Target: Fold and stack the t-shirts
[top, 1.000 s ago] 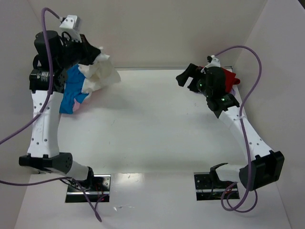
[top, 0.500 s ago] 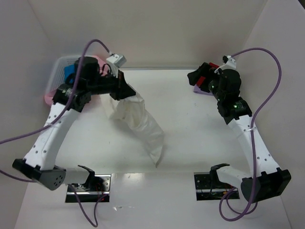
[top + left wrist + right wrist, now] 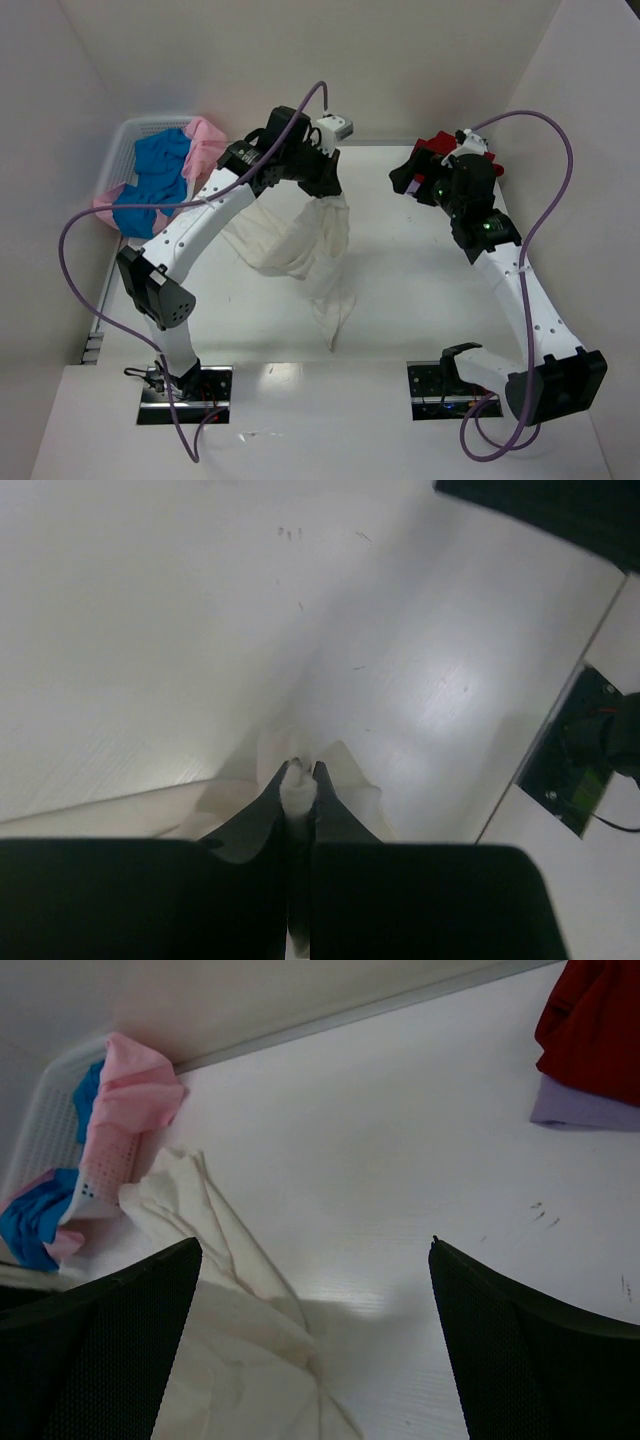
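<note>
Cream-white t-shirt [image 3: 297,245] now dragged toward centre, left fingers [image 3: 268,806] pinching it; right fingers [image 3: 520,1360] spread, apparently empty.

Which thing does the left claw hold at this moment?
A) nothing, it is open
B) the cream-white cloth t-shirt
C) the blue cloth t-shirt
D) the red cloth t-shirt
B: in the left wrist view the left claw is shut on a pinched fold of the cream-white cloth t-shirt, and in the top view that shirt hangs down below the claw.
</note>
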